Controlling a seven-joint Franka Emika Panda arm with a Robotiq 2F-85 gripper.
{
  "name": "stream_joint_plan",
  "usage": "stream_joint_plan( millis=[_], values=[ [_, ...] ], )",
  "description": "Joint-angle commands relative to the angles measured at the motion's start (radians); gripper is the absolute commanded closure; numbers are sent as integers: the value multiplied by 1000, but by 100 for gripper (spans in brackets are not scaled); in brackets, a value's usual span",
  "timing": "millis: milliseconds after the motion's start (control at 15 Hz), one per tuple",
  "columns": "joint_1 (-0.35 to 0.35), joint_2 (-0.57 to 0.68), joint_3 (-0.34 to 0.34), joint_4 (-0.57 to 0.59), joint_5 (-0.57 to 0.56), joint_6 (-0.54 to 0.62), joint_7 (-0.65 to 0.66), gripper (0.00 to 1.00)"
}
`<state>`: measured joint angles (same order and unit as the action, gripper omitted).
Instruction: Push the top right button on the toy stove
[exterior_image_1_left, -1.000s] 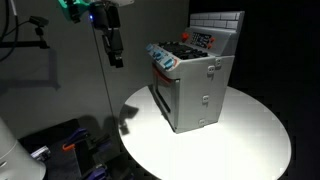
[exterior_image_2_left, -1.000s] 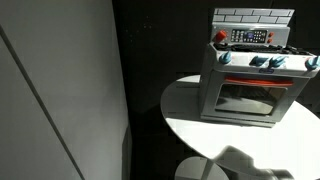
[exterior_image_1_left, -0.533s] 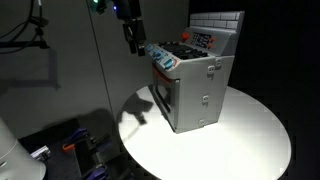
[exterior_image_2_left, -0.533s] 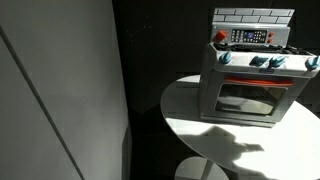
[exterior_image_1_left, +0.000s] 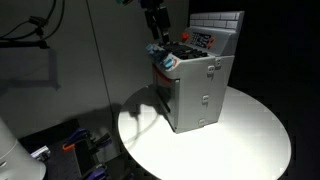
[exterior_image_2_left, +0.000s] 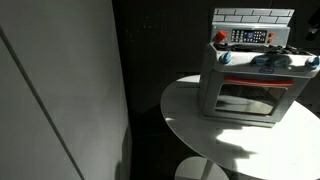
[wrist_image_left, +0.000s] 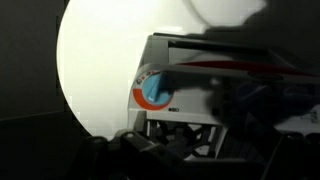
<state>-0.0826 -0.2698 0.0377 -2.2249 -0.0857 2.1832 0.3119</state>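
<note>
Silver-grey and boxy, the toy stove (exterior_image_1_left: 196, 85) stands on the round white table (exterior_image_1_left: 240, 145). The door on its front is closed. The table top spreads out beneath the stove and well past its door side. At the stove's rear rises a grey tiled back panel (exterior_image_1_left: 216, 21), and red and black parts sit on the top just before that panel. A row of blue knobs (exterior_image_1_left: 166, 62) runs along the top front edge, above the door.

The tool (exterior_image_1_left: 158, 38) comes down from the upper edge of the frame and hangs just above the stove's front edge, at the knob end farthest from the back panel. At this size I cannot tell whether its jaws stand apart or together.

In an exterior view that faces the door, the stove (exterior_image_2_left: 250, 90) shows its windowed door square on. The back panel (exterior_image_2_left: 252, 15) stands behind the top, and a red part (exterior_image_2_left: 221, 37) sits at the top corner below that panel.

The wrist view is blurred. One blue knob ringed in orange-red (wrist_image_left: 152, 89) sits on the stove's front edge, with bright table (wrist_image_left: 100, 60) beyond the stove. The dark shapes along the bottom edge are probably parts of the tool.
</note>
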Motion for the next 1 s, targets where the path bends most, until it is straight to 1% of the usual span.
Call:
stream_joint_plan(
  millis=[0, 200, 400, 600, 667, 733, 933],
  values=[
    [-7, 78, -5, 96, -12, 41, 61, 0],
    [-14, 123, -12, 139, -29, 90, 121, 0],
    [-27, 159, -17, 165, -86, 139, 201, 0],
    [-28, 180, -24, 180, -141, 147, 259, 0],
    [-22, 172, -25, 176, -141, 124, 255, 0],
    [-16, 162, -32, 148, -116, 149, 224, 0],
    [-15, 164, -32, 149, -117, 148, 228, 0]
  ],
)
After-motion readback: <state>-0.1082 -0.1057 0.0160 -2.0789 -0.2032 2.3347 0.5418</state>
